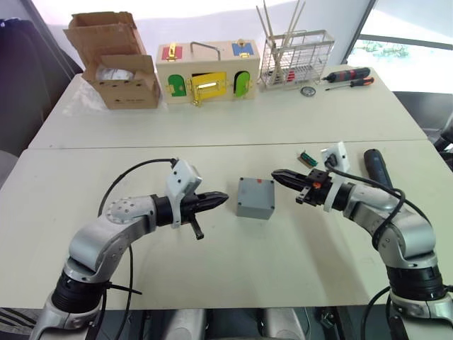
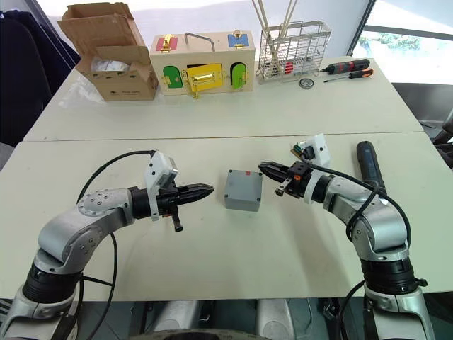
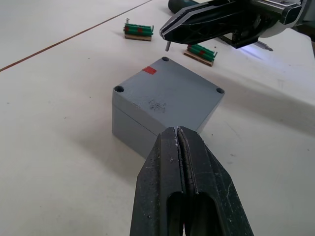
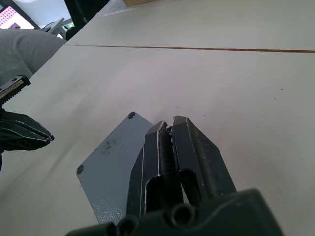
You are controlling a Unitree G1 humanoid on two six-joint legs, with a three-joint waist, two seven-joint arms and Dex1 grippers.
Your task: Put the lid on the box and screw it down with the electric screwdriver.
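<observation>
lid (image 3: 170, 96) seated on box (image 1: 255, 198), mid-table | left gripper (image 1: 221, 199) just left of box, fingers pressed together, empty | right gripper (image 1: 277, 176) just right of box, pinching a small screw | screwdriver (image 1: 377, 168) right of box, lying beyond right gripper

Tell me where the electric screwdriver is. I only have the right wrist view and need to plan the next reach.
Observer: The electric screwdriver lies flat on the table, well to the robot's right of the box, with nothing gripping it.
Operator: Is the lid properly on the box?
Observer: Yes. The left wrist view shows the lid sitting flush on it, edges lined up.
Operator: And the left gripper?
Observer: The left gripper has its fingers shut. It points at the box from the robot's left, close to it but not touching.
</observation>
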